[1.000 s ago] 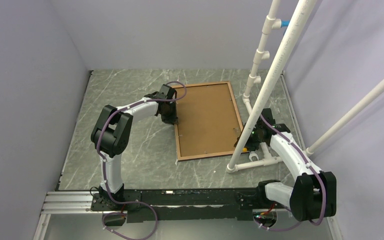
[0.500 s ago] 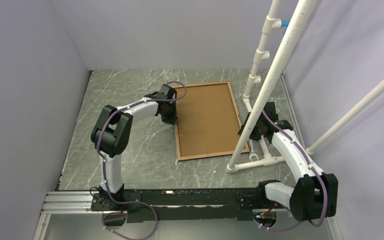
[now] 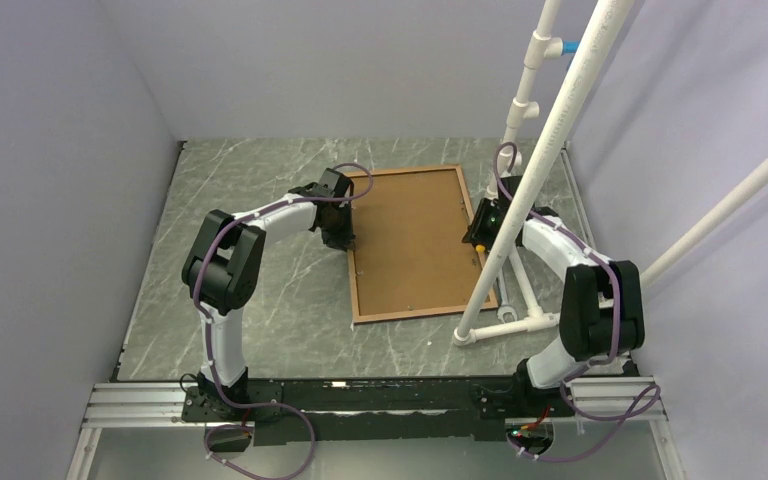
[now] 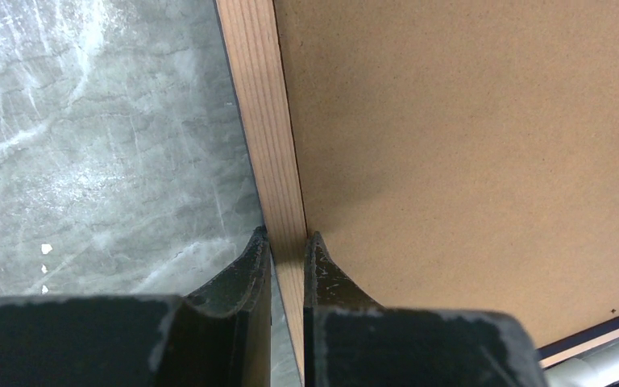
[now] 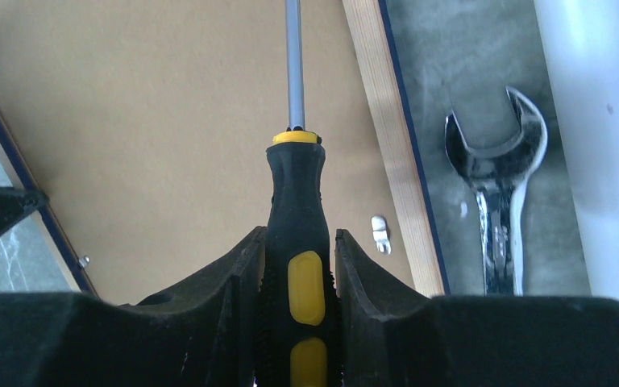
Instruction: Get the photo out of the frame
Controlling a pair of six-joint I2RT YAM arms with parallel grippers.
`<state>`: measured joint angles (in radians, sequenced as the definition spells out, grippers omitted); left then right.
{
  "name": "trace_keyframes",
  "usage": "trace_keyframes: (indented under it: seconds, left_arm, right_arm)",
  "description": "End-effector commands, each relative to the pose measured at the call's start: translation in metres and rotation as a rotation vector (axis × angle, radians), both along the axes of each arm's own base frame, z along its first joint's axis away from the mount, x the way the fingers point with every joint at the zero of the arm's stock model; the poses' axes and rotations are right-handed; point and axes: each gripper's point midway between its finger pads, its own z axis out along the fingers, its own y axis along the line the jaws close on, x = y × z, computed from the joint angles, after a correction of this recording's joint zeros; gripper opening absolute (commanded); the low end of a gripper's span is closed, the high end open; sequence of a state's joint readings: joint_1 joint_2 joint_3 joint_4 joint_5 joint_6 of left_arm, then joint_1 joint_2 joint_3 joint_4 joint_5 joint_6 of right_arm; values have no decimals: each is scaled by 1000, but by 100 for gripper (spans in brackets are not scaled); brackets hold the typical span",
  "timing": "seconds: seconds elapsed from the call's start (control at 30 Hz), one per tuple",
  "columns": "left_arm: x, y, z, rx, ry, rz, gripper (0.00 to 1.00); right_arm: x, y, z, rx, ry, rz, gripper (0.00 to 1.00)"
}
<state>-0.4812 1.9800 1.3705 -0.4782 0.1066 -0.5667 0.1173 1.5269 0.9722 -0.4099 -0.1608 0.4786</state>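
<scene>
The photo (image 3: 412,240) lies brown back up, between the grippers, inside the frame (image 4: 270,121). The left gripper (image 4: 288,250) pinches the frame's rail. The right gripper (image 5: 298,235) clamps a screwdriver (image 5: 297,201) pointing over the photo, with a wrench (image 5: 496,185) just beside it.

Top view: bright, even, diffuse light from overhead. Shadows under the arms on the table (image 3: 260,190) are faint and soft-edged, and focus is sharp throughout.

Left wrist view: the frame (image 4: 262,121) is evenly lit, its wood grain crisp. A pale sheen lies on the marble at upper left. The left hand (image 4: 288,246) is dark and underexposed.

Right wrist view: hard glare on the wrench (image 5: 496,201) and on the shaft of the screwdriver (image 5: 297,210). The white pipe (image 5: 596,145) is nearly washed out. The right hand (image 5: 298,235) sits in shadow.
</scene>
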Motion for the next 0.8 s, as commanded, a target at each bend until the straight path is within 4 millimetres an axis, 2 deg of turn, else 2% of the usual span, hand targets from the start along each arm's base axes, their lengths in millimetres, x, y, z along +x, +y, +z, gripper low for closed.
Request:
trace_keyframes:
  seconds: [0.0, 0.13, 0.23, 0.43, 0.77]
  left_arm:
    - [2, -6, 18, -20, -10, -30, 0]
    - [4, -4, 20, -19, -3, -16, 0]
    - [4, -2, 20, -17, -1, -7, 0]
    - [3, -7, 20, -43, 2, -17, 0]
    - [5, -7, 22, -44, -21, -40, 0]
  right_arm:
    - [38, 1, 11, -4, -84, 4, 0]
    - [45, -2, -1, -23, -52, -26, 0]
    - [40, -9, -7, -53, -6, -59, 0]
    - [34, -13, -8, -73, -12, -60, 0]
    - [53, -4, -8, -60, -56, 23, 0]
